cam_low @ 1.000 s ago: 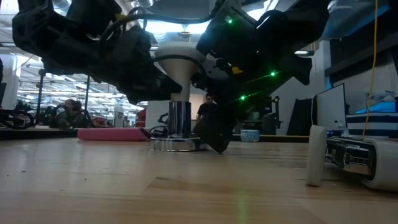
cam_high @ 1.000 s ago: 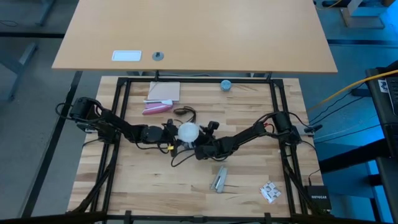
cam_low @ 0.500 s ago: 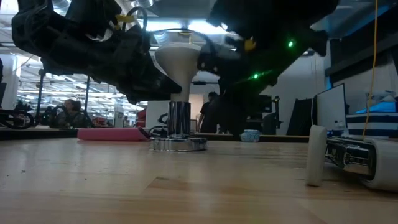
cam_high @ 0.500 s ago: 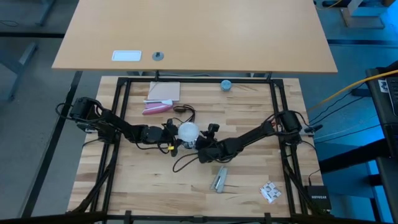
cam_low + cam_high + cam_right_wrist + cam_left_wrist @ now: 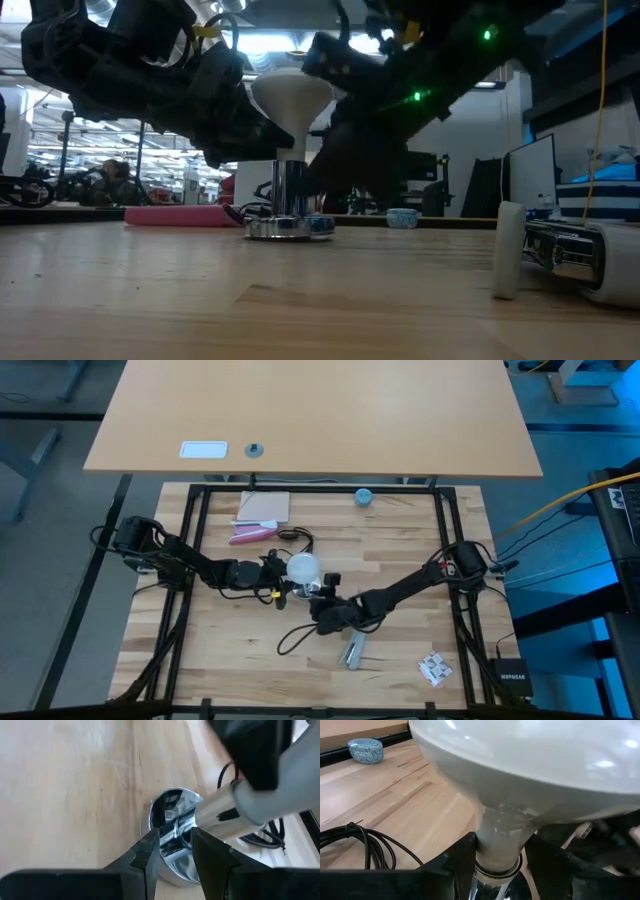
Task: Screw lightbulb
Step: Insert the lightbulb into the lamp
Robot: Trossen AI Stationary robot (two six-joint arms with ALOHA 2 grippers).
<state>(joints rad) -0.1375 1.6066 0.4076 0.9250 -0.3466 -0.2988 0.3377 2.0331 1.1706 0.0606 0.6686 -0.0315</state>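
The lightbulb (image 5: 530, 775) is gripped at its neck by the partly open left gripper (image 5: 497, 857), upright above a chrome socket (image 5: 288, 190). The right gripper (image 5: 175, 845), slightly parted and holding nothing, straddles the socket's base (image 5: 172, 865).

The left gripper (image 5: 278, 574) sits against the white lightbulb (image 5: 303, 568), the right gripper (image 5: 322, 588) just beside it.

Both arms are dark, almost black, built of chunky jointed segments. The left arm (image 5: 185, 565) carries a yellow tag near its wrist, and thin black cables loop off it. The right arm (image 5: 410, 582) shows small green lights glowing on its casing and a touch of yellow. Each wrist ends in matte black, flat-sided fingers (image 5: 145, 857).
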